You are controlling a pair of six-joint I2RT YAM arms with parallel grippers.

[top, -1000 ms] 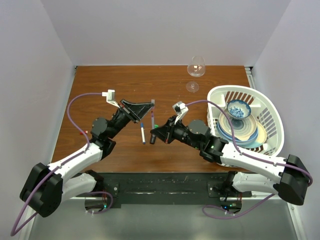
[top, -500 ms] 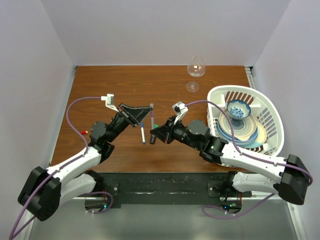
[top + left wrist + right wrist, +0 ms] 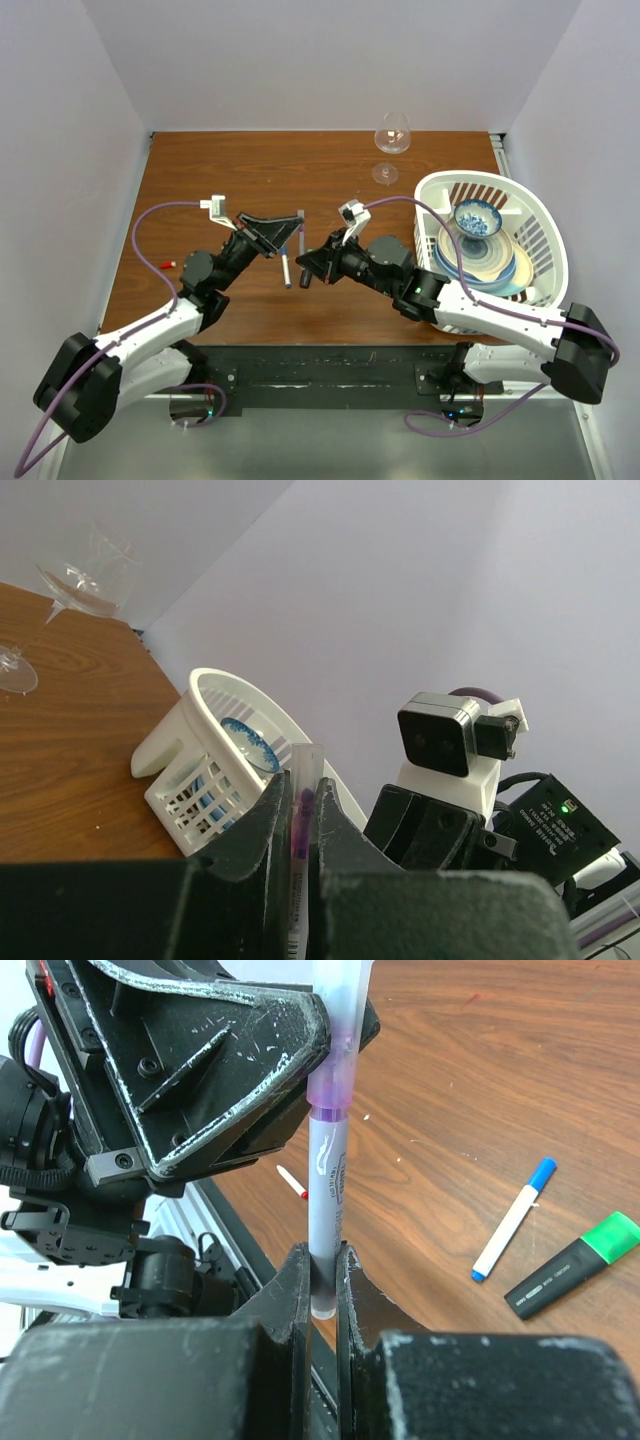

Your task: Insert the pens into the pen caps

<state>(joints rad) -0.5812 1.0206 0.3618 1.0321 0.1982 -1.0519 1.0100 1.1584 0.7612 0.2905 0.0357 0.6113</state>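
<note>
**A:** Item one, grey pen (image 3: 326, 1190). Location?

**B:** Off the bench (image 3: 220, 170), held in the air on the side of the white dish basket (image 3: 480, 177) that faces the left arm. The right pincer (image 3: 322, 1265) is closed on its lower end. Its upper end sits inside a translucent lilac cap (image 3: 338, 1020).

**A:** Cap holder?

**B:** The left pincer (image 3: 300, 805), closed on the cap. The left wrist view shows the cap standing between its two fingers.

**A:** Axis?

**B:** Pen and cap share one line, running straight from the right pincer to the left pincer. In my judgement the coming move is the left pincer opening, letting go of the cap. Any sideways offset would risk jamming the pen in the cap. I cannot tell whether the cap is already fully seated.

**A:** Other stock?

**B:** A white pen with a blue cap (image 3: 512, 1222) and a black marker with a green cap (image 3: 570, 1268). Both lie flat on the bench, on the same side of the basket and near the two pincers. Neither is touched by either pincer.
</note>
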